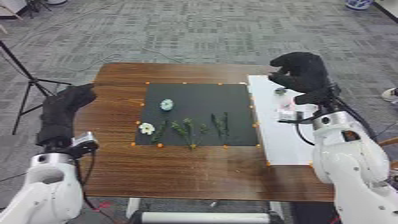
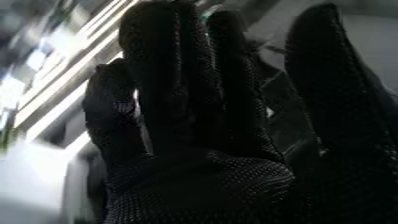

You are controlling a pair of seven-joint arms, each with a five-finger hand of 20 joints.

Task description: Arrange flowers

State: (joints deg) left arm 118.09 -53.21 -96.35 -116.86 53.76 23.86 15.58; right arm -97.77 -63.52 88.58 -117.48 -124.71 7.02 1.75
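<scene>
Hanging by the left edge of the brown wooden table (image 1: 195,175), the black-gloved left hand (image 1: 69,100) does not show clearly enough to tell whether it is open or closed. Next, on a dark rectangular mat (image 1: 202,94), lie a white-petalled flower (image 1: 147,128), a pale blue oval piece (image 1: 166,105) beyond it, and thin green leafy sprigs (image 1: 187,128) with slender dark-green stems (image 1: 220,125) to their right. Beside the mat is a long white sheet (image 1: 289,145); near its far end, the black-gloved right hand (image 1: 302,75) is partly open, fingers curled, thumb spread apart
</scene>
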